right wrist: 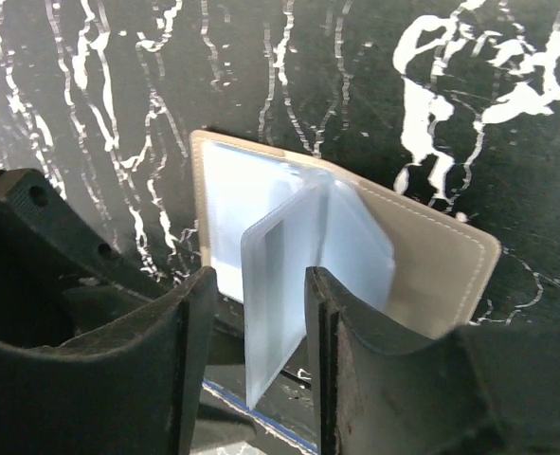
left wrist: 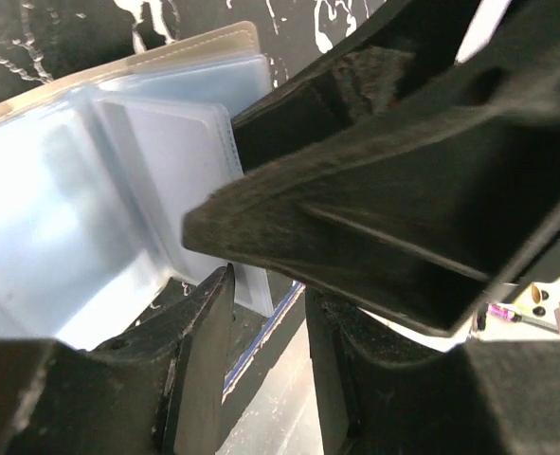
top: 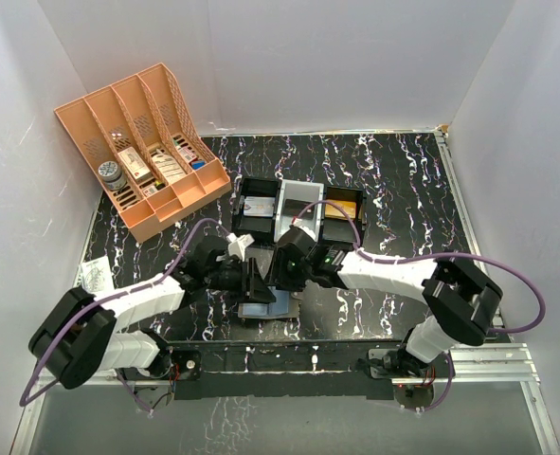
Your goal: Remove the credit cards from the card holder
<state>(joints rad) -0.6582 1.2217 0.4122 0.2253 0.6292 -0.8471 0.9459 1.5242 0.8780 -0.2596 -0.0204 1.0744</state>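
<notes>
One card holder (right wrist: 441,270) open flat | right fingers (right wrist: 355,379) apart astride its upright sleeve (right wrist: 275,303) | left fingers (left wrist: 196,379): state unclear

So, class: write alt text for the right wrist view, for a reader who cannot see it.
An open card holder lies on a black, white-veined table, its clear blue sleeves fanned upward. One sleeve stands between the parted fingers of the right end effector, in the foreground.

The top camera looks steeply down from above and behind the arms (top: 147,301), taking in the whole table (top: 403,190). The wrist cameras sit close behind the left gripper (left wrist: 265,294) and right gripper (right wrist: 261,284), looking out between the jaws; both share the card holder (right wrist: 431,261) just ahead.
</notes>
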